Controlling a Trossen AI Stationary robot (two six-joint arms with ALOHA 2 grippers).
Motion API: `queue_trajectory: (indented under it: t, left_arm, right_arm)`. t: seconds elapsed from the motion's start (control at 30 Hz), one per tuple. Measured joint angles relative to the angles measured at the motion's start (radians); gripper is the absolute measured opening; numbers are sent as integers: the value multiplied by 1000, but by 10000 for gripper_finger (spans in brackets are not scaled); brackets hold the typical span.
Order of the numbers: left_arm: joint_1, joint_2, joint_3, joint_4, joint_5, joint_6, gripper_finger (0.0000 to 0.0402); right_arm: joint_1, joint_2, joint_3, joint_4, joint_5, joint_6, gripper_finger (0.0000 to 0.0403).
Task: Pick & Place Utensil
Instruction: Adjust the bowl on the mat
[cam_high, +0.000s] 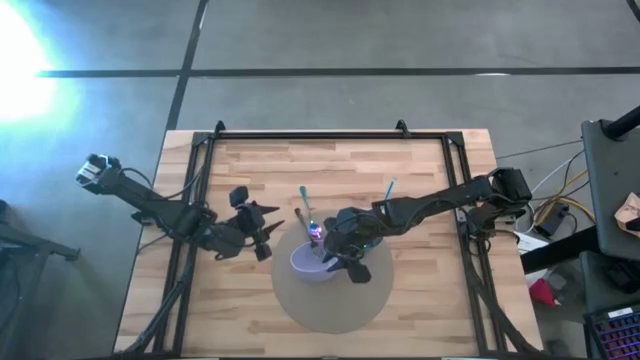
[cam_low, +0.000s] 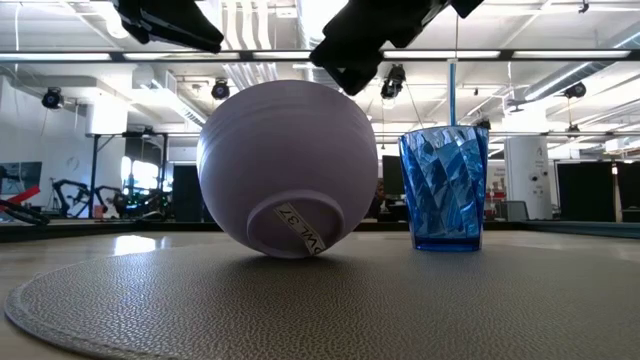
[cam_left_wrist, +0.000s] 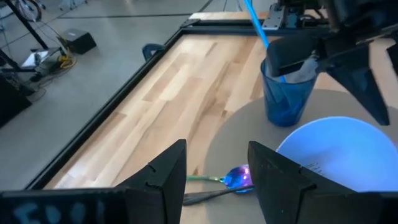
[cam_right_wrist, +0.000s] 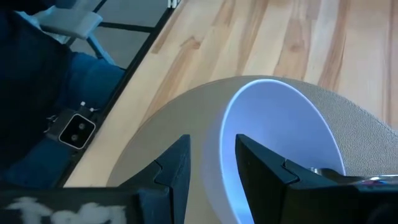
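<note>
now, what i see:
right gripper (cam_high: 341, 263): pinching the tipped pale purple plastic bowl's (cam_high: 312, 265) rim.
left gripper (cam_high: 262, 232): open, holding nothing.

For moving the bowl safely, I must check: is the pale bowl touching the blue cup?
Apart. The low view shows a strip of the room behind between the bowl and the blue cup.

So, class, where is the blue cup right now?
In the low view the blue cup stands upright on the grey mat, just right of the tipped white bowl.
</note>
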Motion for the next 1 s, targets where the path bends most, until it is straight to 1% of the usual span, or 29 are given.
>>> queue_trajectory:
  t: [0.23, 0.4, 0.57, 0.7, 1.0]
  left_arm:
    - [14, 0, 0, -7, 0, -5, 165]
    - [15, 0, 0, -7, 0, -6, 165]
    - [15, 0, 0, -7, 0, -6, 165]
    - [18, 0, 0, -6, 0, -6, 165]
    - [20, 0, 0, -6, 0, -6, 165]
  right_arm:
    - [3, 0, -21, 18, 4, 1, 123]
    - [11, 0, -52, 82, 5, 3, 123]
    - [11, 0, -74, 90, 6, 3, 123]
    - [11, 0, -87, 141, 6, 4, 123]
    - [11, 0, -111, 168, 6, 19, 123]
